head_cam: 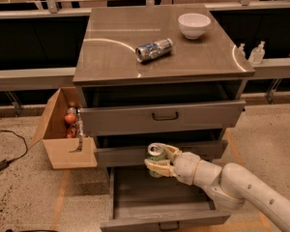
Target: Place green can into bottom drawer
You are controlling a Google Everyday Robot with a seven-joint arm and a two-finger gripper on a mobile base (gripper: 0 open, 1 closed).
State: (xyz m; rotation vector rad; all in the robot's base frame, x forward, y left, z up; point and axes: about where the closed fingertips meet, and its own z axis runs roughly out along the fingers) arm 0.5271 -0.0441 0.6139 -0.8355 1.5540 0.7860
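My gripper (158, 161) is shut on the green can (155, 159), a slim green can with a silver top, held upright. It hangs over the back left part of the open bottom drawer (159, 204), just in front of the middle drawer's face. The bottom drawer is pulled out, a deep grey tray with a dark handle (168, 224) on its front. My white arm (232, 187) reaches in from the lower right.
A silver-and-blue can (154, 50) lies on its side on the cabinet top (116, 52), with a white bowl (194, 25) behind it. A cardboard box (63, 129) with items stands on the floor to the left. Two small bottles (256, 52) stand at right.
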